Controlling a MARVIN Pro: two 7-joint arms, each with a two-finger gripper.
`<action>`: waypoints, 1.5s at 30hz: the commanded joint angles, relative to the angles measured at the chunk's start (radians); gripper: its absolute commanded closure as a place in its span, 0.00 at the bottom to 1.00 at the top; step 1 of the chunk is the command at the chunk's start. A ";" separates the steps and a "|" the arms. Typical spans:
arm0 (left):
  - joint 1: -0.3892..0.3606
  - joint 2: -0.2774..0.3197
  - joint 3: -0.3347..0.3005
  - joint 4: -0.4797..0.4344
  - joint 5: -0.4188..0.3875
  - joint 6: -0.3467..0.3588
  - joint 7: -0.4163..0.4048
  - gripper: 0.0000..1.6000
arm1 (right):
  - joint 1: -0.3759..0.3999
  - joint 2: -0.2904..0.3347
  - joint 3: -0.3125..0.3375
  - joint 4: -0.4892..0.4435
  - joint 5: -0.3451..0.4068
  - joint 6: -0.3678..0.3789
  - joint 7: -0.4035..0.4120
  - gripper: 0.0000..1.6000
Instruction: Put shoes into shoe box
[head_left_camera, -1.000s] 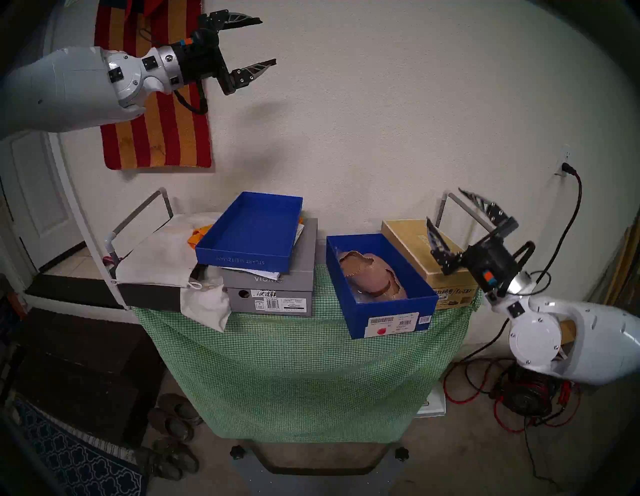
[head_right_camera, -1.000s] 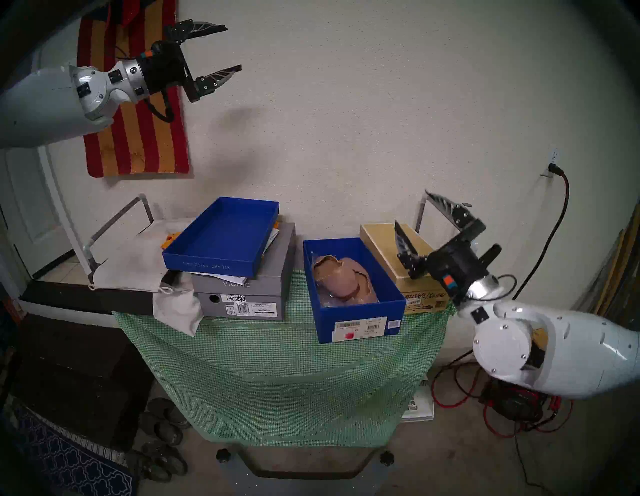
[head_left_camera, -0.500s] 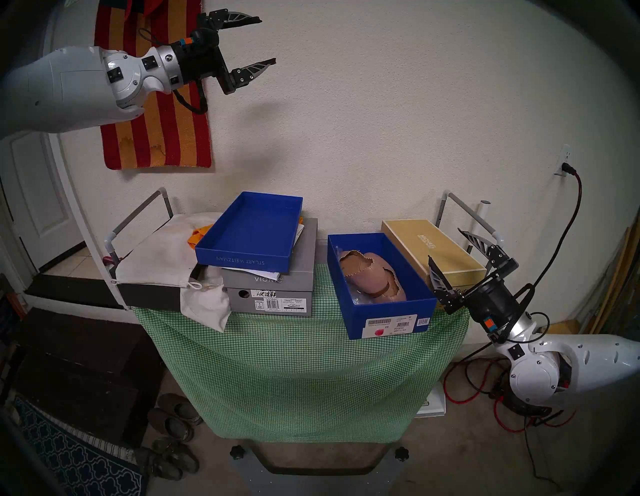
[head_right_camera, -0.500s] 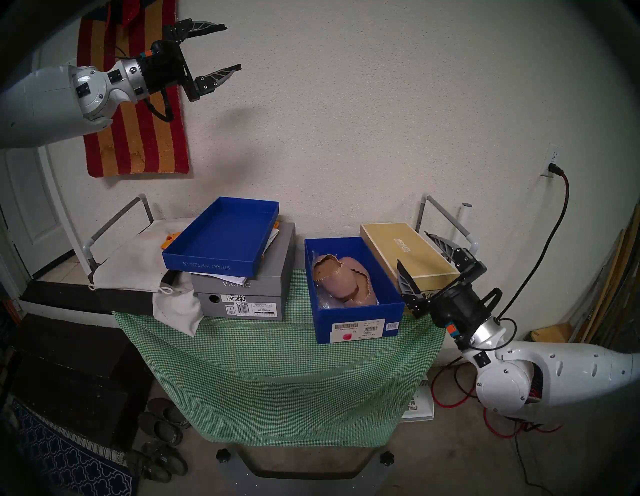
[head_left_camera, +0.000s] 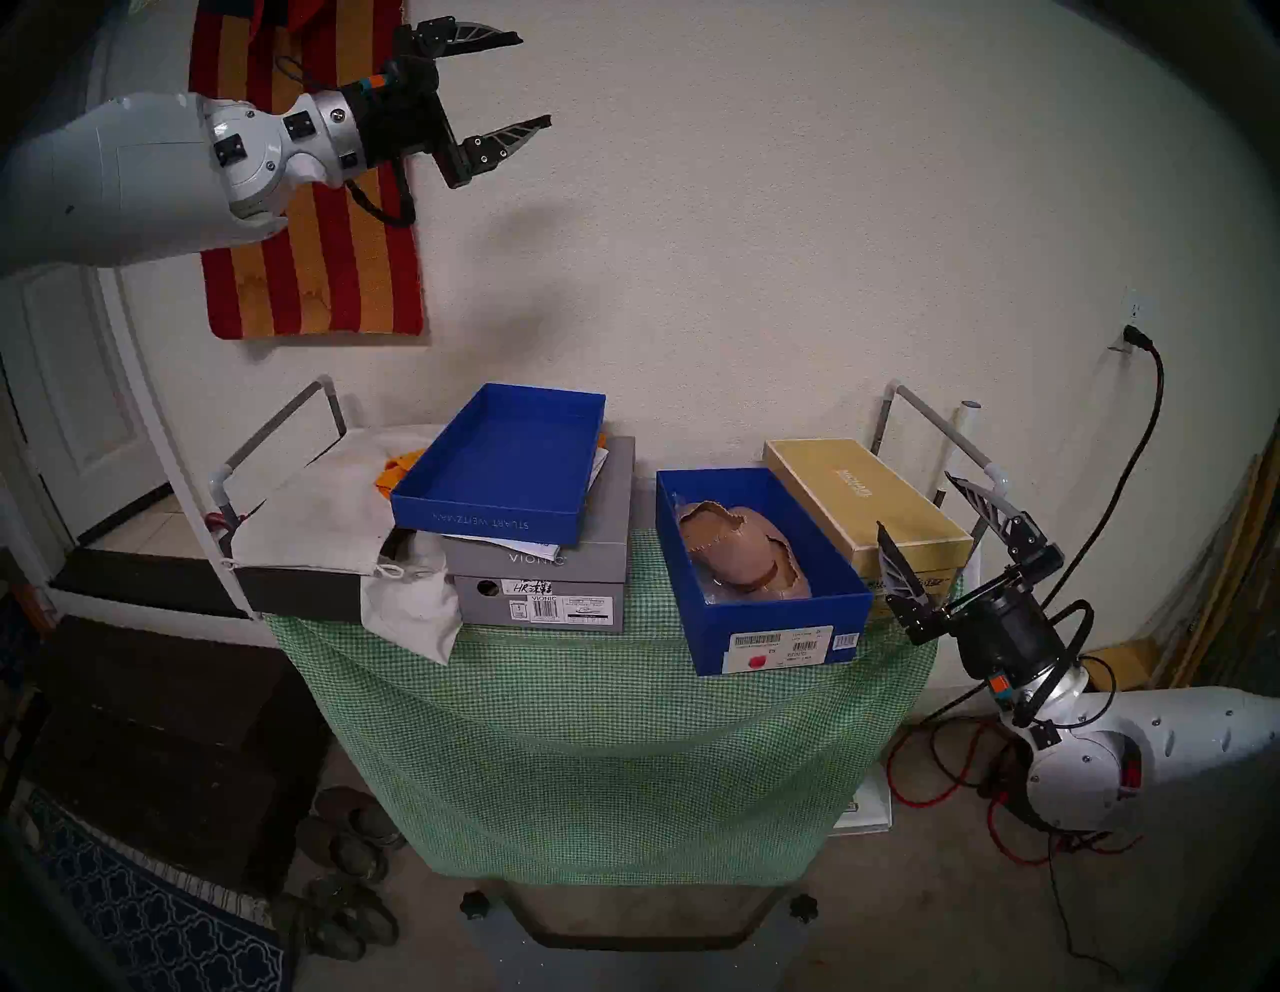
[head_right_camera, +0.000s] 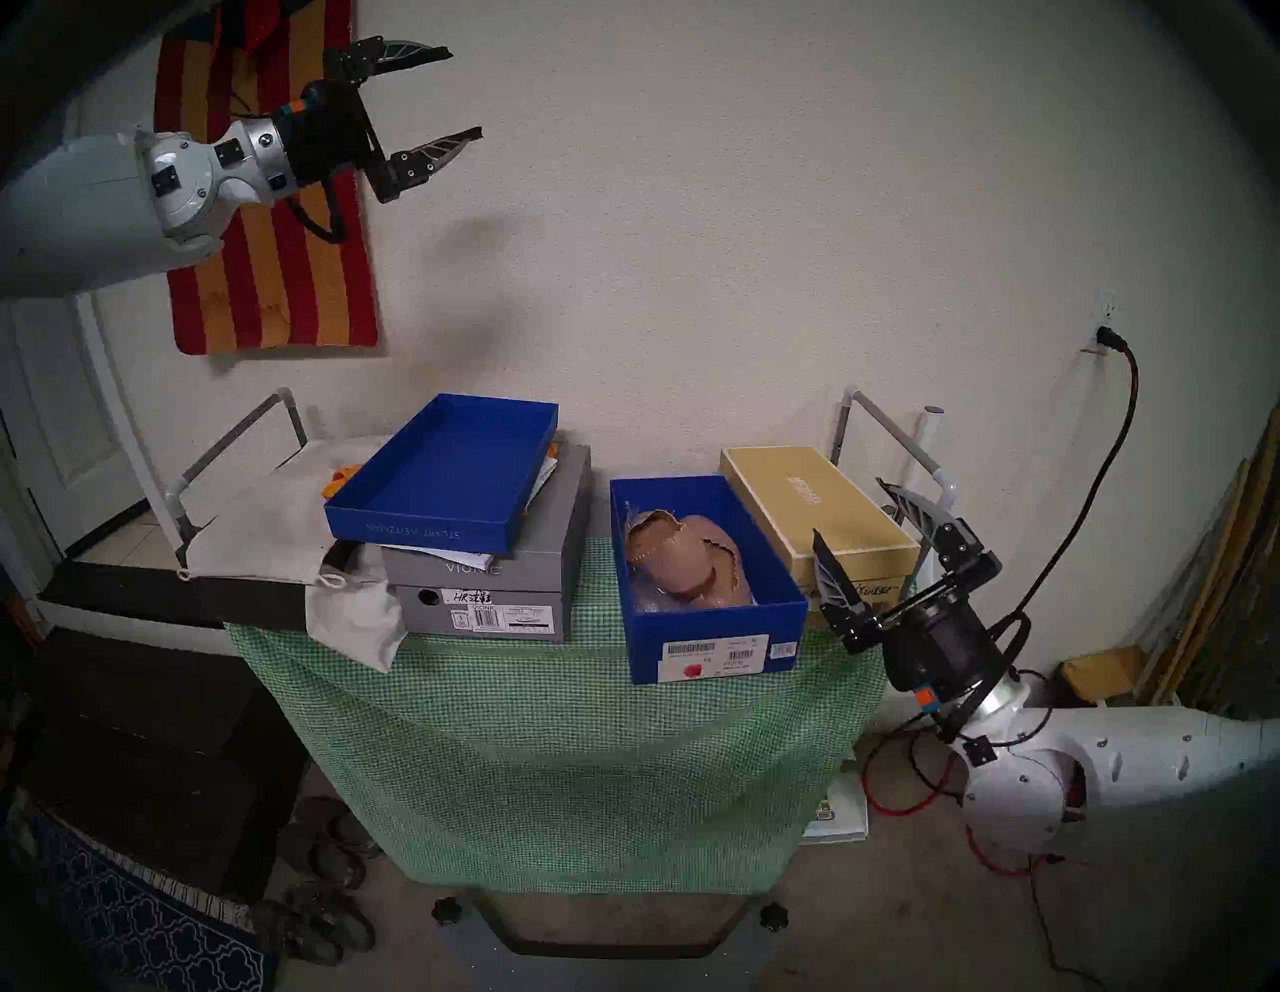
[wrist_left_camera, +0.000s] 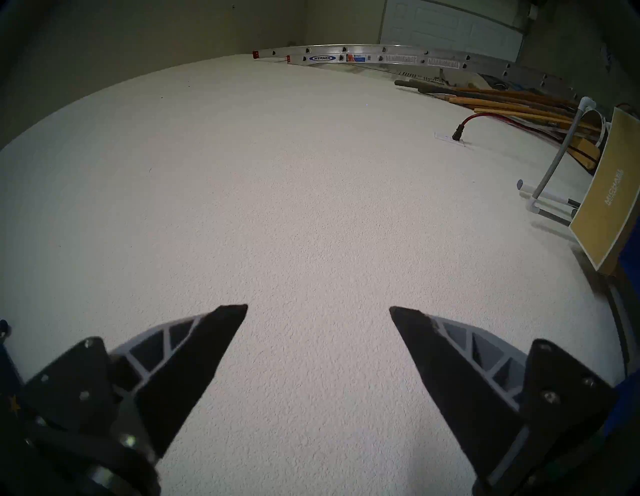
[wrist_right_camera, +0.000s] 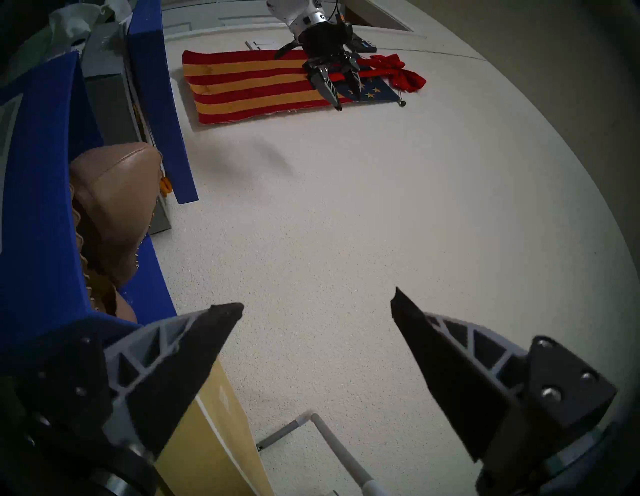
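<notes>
Draping a green checked cloth (head_left_camera: 596, 734), the table backs onto a cream wall (head_left_camera: 762, 242). Shoes (head_left_camera: 741, 551) lie inside the shoe box (head_left_camera: 783, 630), right of centre, near edge. Left gripper (head_left_camera: 533, 80) hangs high, fingers apart, empty; right gripper (head_left_camera: 925, 509) spread wide beyond the table's right edge.

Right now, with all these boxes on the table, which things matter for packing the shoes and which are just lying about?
Part of the job:
- shoes, already inside the box
- deep blue shoe box

Just lying about:
- shallow blue lid
- gray VIONIC box
- gold box
- white cloth bags
- worn slippers on the floor
</notes>
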 joint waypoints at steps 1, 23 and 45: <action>-0.006 0.003 -0.004 0.000 0.003 0.005 0.015 0.00 | -0.031 0.002 -0.048 0.012 -0.059 -0.033 -0.032 0.00; -0.011 0.015 -0.014 -0.020 0.041 0.030 0.045 0.00 | -0.064 0.004 -0.193 0.094 -0.269 -0.131 -0.104 0.00; -0.010 0.027 -0.026 -0.038 0.081 0.054 0.088 0.00 | -0.034 0.004 -0.271 0.011 -0.344 -0.189 -0.213 0.00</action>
